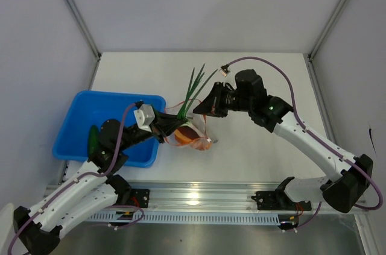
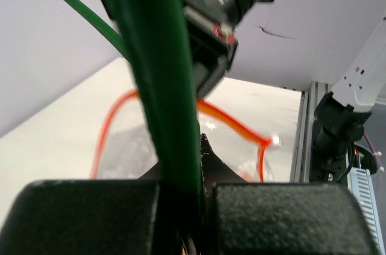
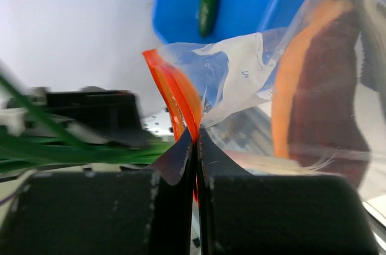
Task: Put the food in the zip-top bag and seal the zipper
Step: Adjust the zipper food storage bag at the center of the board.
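The fingers (image 2: 90, 219) of the left gripper (image 2: 196, 207) were closed tight on the green stalks (image 2: 160, 86), which rose steeply out of them with the thin tips pointing away. Just beside them, the right gripper (image 3: 194, 143) was also fully closed. It pinched the zipper (image 3: 175, 89) of the zip-top bag (image 3: 241, 80) at one point of the mouth. The rest of the strip made an open loop between the two grippers. The meat slab (image 3: 319, 98) lay inside the bag, below the right fingers. Whether the lower ends of the stalks were inside, we could not tell.

The left arm reached high over the near rim of the blue tray (image 1: 78, 116), which was behind its fingers and held a green pod (image 1: 94, 138). The right arm came bent from the other side. Under all this was the white table (image 1: 253, 158), closed in by pale walls (image 1: 199, 2).
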Robot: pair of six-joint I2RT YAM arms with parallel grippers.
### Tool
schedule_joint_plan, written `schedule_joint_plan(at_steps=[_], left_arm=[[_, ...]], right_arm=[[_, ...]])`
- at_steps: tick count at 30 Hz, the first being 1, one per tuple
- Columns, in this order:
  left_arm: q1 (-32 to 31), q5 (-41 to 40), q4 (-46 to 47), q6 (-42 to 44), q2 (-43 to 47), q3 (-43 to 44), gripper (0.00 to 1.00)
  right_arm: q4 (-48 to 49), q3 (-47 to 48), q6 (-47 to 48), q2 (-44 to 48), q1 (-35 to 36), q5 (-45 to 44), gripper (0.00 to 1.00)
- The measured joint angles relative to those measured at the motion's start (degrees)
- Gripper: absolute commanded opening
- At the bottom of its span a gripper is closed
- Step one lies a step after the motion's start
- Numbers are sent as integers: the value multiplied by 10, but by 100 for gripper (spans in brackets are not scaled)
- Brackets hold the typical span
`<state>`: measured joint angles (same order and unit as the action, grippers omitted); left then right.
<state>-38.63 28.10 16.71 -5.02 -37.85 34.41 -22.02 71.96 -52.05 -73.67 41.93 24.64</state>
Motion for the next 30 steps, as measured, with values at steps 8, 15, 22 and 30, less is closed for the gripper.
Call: schedule_joint_plan(at_steps=[8,15,22,30], left_arm=[[0,11,39,-11,-56,-27,17],[-1,-33,10,-21,-82,-25,30],[-1,-141,-79,-41,-128,0,44],[-2,-224,-199,-70,-171,81,99]], right_arm=[[57,-19,-56,0,-19,53,0],[70,-30,-74,1,-23,70,0],[77,-30,-79,2,-32,78,0],[73,-30,-79,7,-40,78,0]])
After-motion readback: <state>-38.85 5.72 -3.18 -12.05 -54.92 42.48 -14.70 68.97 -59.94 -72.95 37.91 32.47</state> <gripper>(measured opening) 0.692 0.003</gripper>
